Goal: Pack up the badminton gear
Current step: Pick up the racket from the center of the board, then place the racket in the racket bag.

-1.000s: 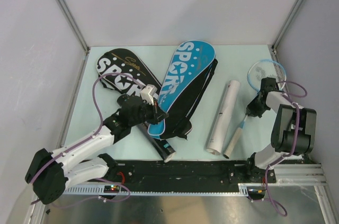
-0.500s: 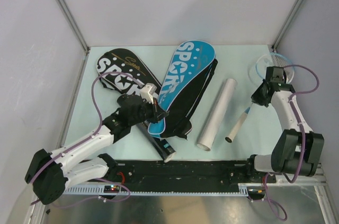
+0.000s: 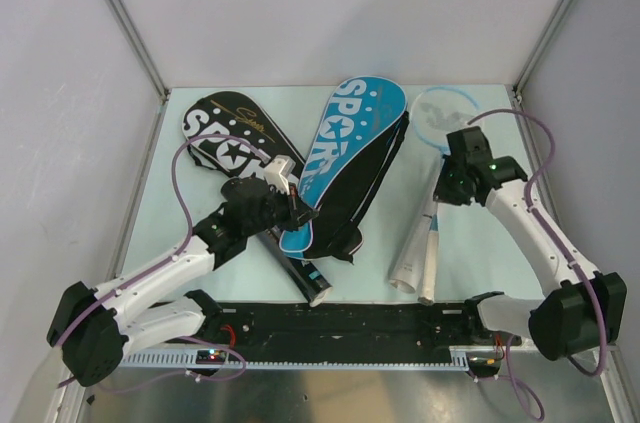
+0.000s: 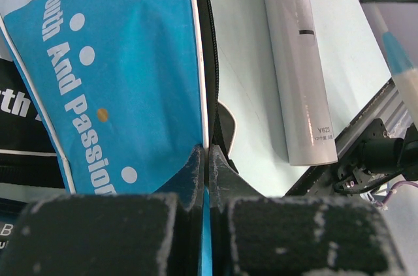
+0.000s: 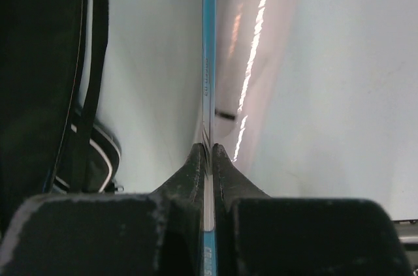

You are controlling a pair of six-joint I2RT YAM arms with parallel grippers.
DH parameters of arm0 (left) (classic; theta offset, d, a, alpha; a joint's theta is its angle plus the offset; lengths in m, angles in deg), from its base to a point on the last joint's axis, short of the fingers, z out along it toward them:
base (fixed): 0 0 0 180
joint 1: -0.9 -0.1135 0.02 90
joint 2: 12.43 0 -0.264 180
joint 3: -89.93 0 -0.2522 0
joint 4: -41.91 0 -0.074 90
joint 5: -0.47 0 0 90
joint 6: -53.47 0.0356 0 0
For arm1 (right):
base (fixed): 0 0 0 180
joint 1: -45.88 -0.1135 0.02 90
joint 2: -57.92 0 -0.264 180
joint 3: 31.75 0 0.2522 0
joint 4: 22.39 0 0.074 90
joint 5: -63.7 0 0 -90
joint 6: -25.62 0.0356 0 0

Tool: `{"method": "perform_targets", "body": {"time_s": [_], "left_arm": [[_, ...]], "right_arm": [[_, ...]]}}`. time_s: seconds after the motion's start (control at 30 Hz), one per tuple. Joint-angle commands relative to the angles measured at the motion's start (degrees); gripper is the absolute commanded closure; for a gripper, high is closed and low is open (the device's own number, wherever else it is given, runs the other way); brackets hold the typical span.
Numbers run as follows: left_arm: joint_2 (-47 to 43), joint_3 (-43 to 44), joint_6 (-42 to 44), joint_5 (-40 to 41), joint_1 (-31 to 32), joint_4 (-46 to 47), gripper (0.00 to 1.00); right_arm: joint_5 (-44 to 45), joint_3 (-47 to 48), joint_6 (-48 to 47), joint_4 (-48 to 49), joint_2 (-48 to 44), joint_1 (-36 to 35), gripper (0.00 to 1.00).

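The blue "SPORT" cover [image 3: 350, 143] lies in the middle, partly over a black tube [image 3: 305, 281]. My left gripper [image 3: 300, 211] is shut on the blue cover's lower edge; in the left wrist view the gripper [image 4: 208, 153] pinches the cover's [image 4: 117, 61] edge. The black "SPORT" cover [image 3: 228, 131] lies at the back left. My right gripper [image 3: 450, 186] is shut on the shaft of the light-blue racket [image 3: 440, 108]; its handle lies along the white tube [image 3: 418, 243]. In the right wrist view the gripper [image 5: 208, 150] clamps the shaft [image 5: 208, 54]. No shuttlecock shows.
The white tube [image 4: 297, 61] lies right of the blue cover, with the racket shaft [image 4: 395, 54] along it. The black rail [image 3: 400, 328] runs along the near edge. Grey walls close the table on the left, back and right.
My right arm has swung left with the racket, from the right wall to over the white tube. The tube has shifted. My left arm has stayed put.
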Motion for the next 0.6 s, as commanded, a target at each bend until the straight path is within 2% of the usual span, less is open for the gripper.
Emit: {"method": "perform_targets", "body": {"time_s": [0.0, 0.13, 0.57], "left_arm": [[-1.0, 4.0, 1.2, 1.4, -0.2, 4.3, 1.0], [-1.0, 4.3, 1.2, 1.7, -0.2, 4.3, 1.0], [-0.7, 5.3, 1.8, 1.7, -0.2, 4.5, 1.0]], "right_arm": [[2.5, -0.3, 3.3, -3.9, -2.8, -8.0, 1.0], [5.7, -1.4, 6.6, -6.2, -2.7, -14.4, 1.0], [7.2, -7.3, 11.5, -10.1, -8.0, -23.0, 1.0]]}}
